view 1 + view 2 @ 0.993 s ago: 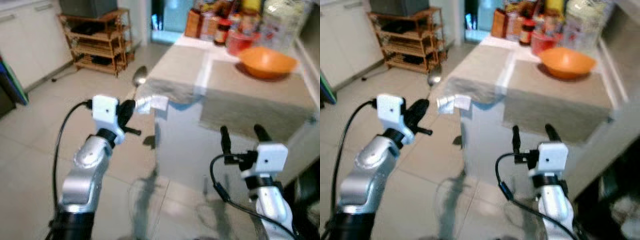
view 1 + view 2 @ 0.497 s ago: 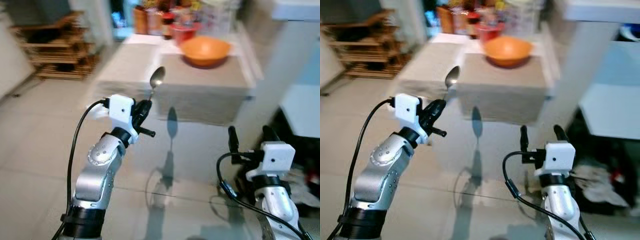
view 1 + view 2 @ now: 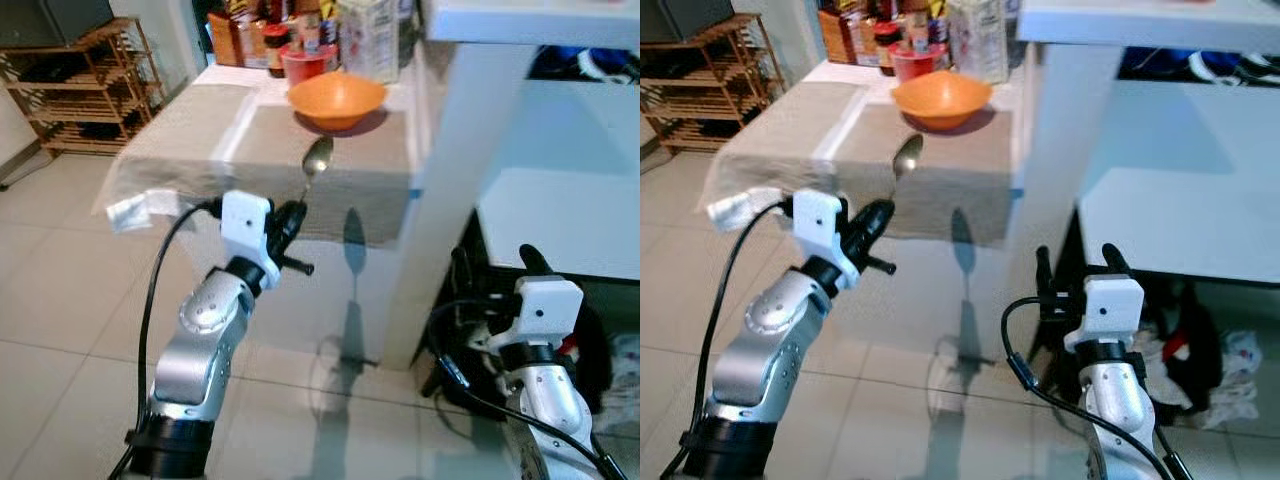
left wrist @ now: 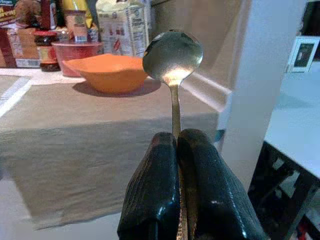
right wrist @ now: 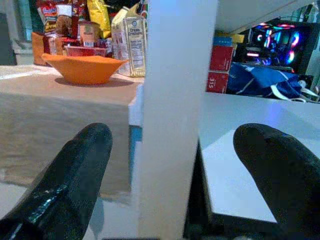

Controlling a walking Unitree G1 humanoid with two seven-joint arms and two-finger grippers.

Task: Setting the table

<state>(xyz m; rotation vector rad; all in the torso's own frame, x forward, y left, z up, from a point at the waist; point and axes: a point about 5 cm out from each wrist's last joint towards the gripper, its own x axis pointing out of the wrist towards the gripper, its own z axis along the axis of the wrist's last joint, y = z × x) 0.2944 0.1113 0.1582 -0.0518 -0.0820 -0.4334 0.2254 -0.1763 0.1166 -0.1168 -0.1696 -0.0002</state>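
Observation:
My left gripper (image 3: 291,214) is raised in front of me, shut on the handle of a silver spoon (image 3: 318,157) that points up with its bowl toward the table. In the left wrist view the spoon (image 4: 172,50) stands upright between the closed fingers (image 4: 159,165). Beyond it an orange bowl (image 3: 337,97) sits on the table's beige cloth (image 3: 180,150), near the right edge. My right gripper (image 3: 495,266) hangs low on the right, open and empty, facing a white post (image 5: 175,100).
Jars, cartons and snack packets (image 3: 290,35) crowd the table's far end. A white desk (image 3: 560,210) with its thick post (image 3: 450,150) stands right of the table, with dark clutter and cables underneath. A wooden shelf (image 3: 85,80) is at far left, across the tiled floor (image 3: 60,300).
The camera has swung: the table sits more to the left and the white desk and post have come into view. The left gripper still holds the spoon upright.

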